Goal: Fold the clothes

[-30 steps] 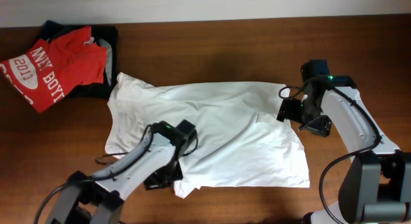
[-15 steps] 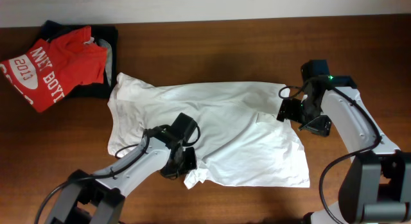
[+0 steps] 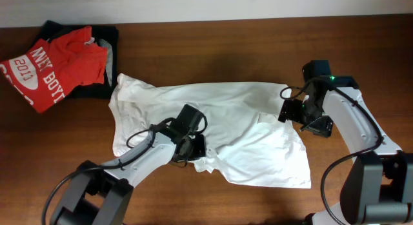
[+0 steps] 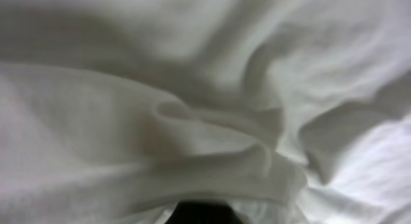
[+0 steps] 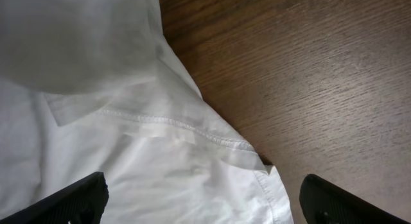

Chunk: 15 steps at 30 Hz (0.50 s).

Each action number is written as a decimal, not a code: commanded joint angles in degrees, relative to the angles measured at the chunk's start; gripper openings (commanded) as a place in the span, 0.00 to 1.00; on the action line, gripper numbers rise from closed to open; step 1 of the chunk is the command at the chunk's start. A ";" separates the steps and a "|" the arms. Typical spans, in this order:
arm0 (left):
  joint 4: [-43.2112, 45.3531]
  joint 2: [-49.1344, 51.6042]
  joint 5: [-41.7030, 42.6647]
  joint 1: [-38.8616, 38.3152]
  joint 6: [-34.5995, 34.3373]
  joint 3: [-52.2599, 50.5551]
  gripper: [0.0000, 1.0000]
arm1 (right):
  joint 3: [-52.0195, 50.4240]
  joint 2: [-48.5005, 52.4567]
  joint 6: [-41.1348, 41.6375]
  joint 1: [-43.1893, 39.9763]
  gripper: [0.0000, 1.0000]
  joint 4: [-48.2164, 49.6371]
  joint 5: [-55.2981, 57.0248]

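- The white T-shirt [image 3: 251, 122] lies spread and rumpled across the middle of the table [image 3: 213, 51]. One end reaches toward the far left corner and the other toward the right edge.
- The cloth looks thin, light and limp. It piles into soft ridges and will likely sag and slide over itself, so a fold will hold only if it is laid down flat.
- The best places to take hold seem to be the doubled edges: the stitched hem [image 5: 173, 124] showing in the right wrist view, or a corner or sleeve seam, rather than the loose middle.
- No chest print or lettering shows on the white cloth in any view.
- The left pincer [image 3: 192, 147] sits on the shirt's near side, beside a bunched lump of cloth. Its wrist view is filled with white folds and the fingers are hidden, so whether it grips cannot be told.
- The right pincer [image 3: 292, 112] is at the shirt's right end. Its jaws stand wide apart, holding nothing, over the hem and bare wood.
- At the far left corner a red shirt [image 3: 58, 67] lies on a black garment [image 3: 110, 35], just beside the white shirt's end. Its white lettering reads "2013", and the larger letters above are only partly legible.
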 commanded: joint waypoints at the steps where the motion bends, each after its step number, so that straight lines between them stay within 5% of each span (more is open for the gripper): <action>1: 4.46 0.44 -3.32 -0.28 0.90 0.90 0.06 | -0.15 -0.31 -0.02 0.26 0.99 -0.04 0.68; 8: 7.80 0.42 -10.01 -0.24 5.38 1.84 0.24 | -0.15 -0.31 -0.02 0.26 0.99 -0.09 0.68; 11: 9.97 0.42 -7.50 -0.24 8.68 3.43 0.40 | -0.15 -0.31 -0.02 0.26 0.99 -0.09 0.50; 15: -2.05 -3.78 -6.43 -0.24 8.68 8.87 0.34 | -0.15 -0.31 -0.02 0.26 0.99 -0.44 0.50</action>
